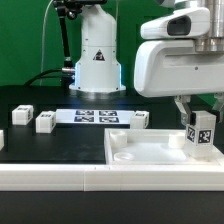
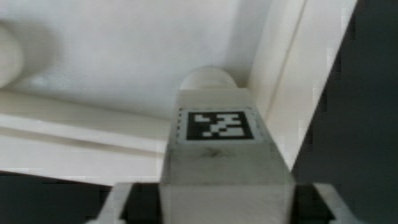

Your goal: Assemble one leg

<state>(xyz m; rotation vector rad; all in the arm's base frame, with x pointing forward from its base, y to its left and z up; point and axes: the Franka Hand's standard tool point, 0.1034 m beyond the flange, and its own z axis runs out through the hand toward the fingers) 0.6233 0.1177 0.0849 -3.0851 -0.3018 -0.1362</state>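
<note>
The gripper is clenched on one leg, a small white block whose black-and-white tag faces the exterior camera. The leg stands upright, gripped at its upper end, low over the corner of the white tabletop at the exterior view's right. Whether its lower end touches the tabletop's floor cannot be told. In the wrist view the same leg reaches out from between the fingers, its rounded tip close beside the tabletop's raised rim. Beyond the tabletop, on the black table, four loose legs lie flat: three near the exterior view's left and one just beside the marker board, at its right end
</note>
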